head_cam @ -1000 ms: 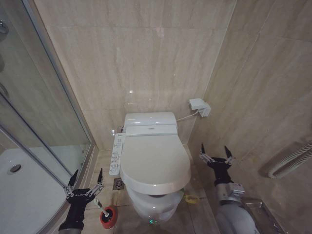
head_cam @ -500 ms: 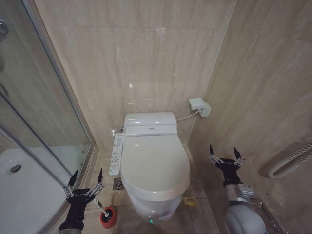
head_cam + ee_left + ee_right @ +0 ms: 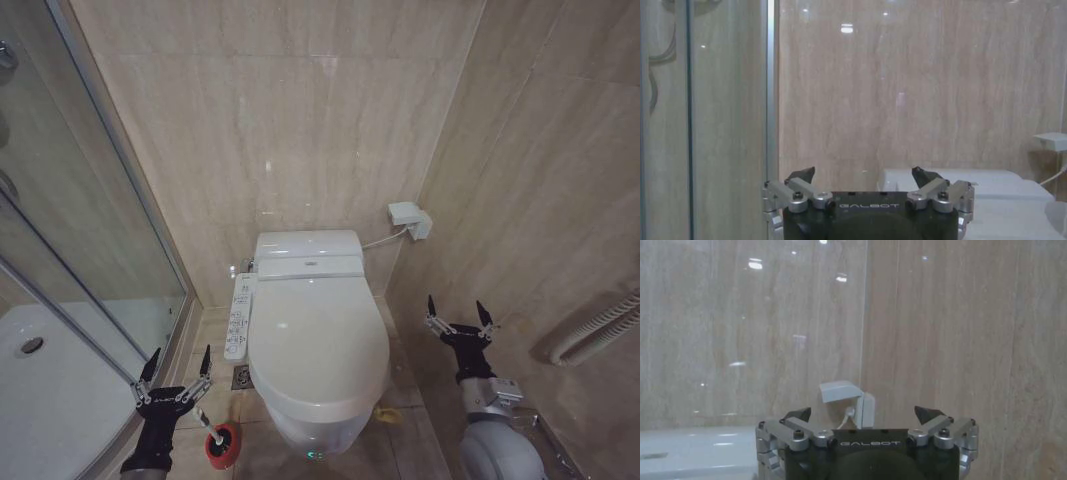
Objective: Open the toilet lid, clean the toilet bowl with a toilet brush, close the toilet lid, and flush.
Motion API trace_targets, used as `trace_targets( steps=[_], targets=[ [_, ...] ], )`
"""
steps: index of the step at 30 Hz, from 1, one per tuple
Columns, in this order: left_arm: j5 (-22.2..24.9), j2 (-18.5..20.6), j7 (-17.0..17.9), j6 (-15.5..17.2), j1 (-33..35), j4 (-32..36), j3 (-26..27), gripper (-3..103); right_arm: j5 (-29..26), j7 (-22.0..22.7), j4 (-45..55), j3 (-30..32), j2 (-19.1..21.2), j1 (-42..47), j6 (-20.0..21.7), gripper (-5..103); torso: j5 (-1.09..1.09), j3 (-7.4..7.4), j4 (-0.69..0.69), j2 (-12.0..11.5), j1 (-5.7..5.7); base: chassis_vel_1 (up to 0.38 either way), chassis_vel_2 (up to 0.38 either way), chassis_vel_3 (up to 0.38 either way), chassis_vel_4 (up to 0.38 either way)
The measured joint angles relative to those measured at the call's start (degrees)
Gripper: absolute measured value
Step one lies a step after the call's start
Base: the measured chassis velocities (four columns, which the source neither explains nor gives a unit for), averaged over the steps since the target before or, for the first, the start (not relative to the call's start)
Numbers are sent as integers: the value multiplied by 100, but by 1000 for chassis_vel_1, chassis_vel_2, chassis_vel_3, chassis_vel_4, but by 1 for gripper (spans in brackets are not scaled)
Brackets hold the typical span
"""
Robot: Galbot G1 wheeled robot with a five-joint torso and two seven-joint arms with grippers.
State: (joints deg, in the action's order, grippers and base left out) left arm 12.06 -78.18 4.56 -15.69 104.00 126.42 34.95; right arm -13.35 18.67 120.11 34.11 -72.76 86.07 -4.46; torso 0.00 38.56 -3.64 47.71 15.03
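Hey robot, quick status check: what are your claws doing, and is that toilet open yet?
Left gripper open, empty, above the toilet brush. Right gripper open, empty, right of the toilet lid. Lid nearly shut. Nothing in the way.

The head view looks forward and steeply down from high up, taking in the nearly closed toilet lid (image 3: pixel 318 335) at centre, the shower glass (image 3: pixel 90 250) on the left and the tiled corner on the right; the left wrist view faces level toward the far wall, low and close behind its gripper (image 3: pixel 864 176); the right wrist view likewise, behind its own gripper (image 3: pixel 863 416); all three share the white wall box (image 3: pixel 409 218) (image 3: pixel 1051 141) (image 3: pixel 848 402).
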Motion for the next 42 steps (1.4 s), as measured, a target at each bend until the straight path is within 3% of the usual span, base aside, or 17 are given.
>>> trace_targets(
  steps=[42],
  targets=[
    [0, 0, 0, 0, 0, 0, 0, 98, -94, -17, 47, -73, -18, -13, 169, 100, 0, 0, 0, 0, 0, 0, 0, 0, 0]
  ],
)
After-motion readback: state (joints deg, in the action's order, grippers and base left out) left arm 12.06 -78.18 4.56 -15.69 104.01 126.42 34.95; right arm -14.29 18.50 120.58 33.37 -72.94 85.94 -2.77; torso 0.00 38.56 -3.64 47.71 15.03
